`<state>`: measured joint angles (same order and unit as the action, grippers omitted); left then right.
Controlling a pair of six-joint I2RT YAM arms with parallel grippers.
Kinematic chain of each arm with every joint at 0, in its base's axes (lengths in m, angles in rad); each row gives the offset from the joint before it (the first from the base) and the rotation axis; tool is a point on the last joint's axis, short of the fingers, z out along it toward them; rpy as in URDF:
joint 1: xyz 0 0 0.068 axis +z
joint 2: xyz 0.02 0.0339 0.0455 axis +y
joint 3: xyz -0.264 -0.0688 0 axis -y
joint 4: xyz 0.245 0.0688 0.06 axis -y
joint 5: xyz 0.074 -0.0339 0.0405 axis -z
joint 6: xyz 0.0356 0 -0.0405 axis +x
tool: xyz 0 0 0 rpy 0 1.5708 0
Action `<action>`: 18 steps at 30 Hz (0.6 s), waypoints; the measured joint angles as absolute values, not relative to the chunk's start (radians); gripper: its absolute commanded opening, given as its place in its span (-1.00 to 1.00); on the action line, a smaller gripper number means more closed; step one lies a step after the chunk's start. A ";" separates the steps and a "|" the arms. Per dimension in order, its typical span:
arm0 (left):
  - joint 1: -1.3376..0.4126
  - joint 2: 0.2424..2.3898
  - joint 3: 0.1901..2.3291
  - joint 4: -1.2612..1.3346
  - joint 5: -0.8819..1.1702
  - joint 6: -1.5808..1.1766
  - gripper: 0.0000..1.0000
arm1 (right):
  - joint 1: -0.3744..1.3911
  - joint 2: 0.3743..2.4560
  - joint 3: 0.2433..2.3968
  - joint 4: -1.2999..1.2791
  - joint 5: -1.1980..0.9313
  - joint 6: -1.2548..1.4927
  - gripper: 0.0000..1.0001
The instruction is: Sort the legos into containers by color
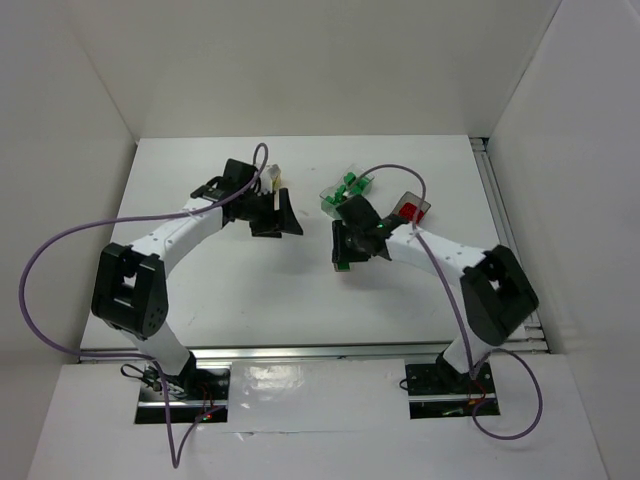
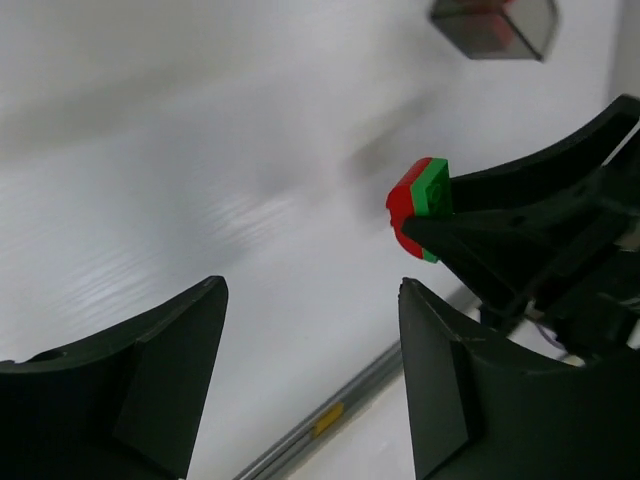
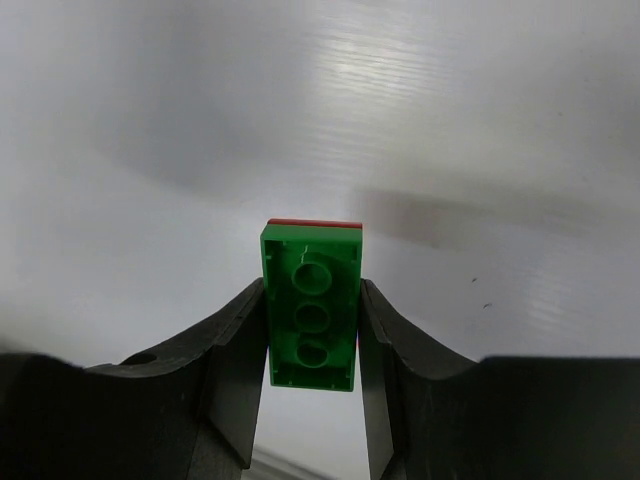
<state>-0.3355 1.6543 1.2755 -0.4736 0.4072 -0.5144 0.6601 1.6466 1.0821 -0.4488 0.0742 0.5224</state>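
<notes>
Pinched across its narrow sides by the right tool (image 3: 312, 335), a green brick (image 3: 312, 300) stood clear of the table (image 3: 470, 120). Its long axis ran out along the fingers and its hollow underside faced the wrist. On the green brick's far face clung a red brick (image 3: 314, 222), showing only as a thin edge. Left of the green brick, the left tool (image 2: 310, 290) hung with its fingers spread and nothing between them. The joined pair lay ahead of it and to the right of its gap, apart from both fingers. Splitting the pair probably fell to the left arm, which would need to shift until the red layer sat inside that gap. Beyond the green brick stood the clear tub (image 1: 326, 198) of green pieces, and beyond it to the right the grey tub (image 2: 540, 30) holding red.
</notes>
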 measured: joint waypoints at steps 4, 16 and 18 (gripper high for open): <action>-0.316 1.654 1.188 -0.341 0.675 -0.492 0.67 | 0.591 1.448 1.023 -0.384 -0.119 0.463 -0.50; -0.350 1.644 1.026 0.068 1.093 -0.570 0.60 | 0.455 1.335 0.946 -0.238 -0.733 0.377 -0.50; -0.366 1.637 1.026 0.110 1.110 -0.583 0.56 | 0.455 1.344 0.946 -0.234 -0.789 0.372 -0.50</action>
<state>-0.3656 1.6371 1.0264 0.1097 1.1103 -0.5831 0.4545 1.3437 0.9459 -0.2337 -0.7895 0.3721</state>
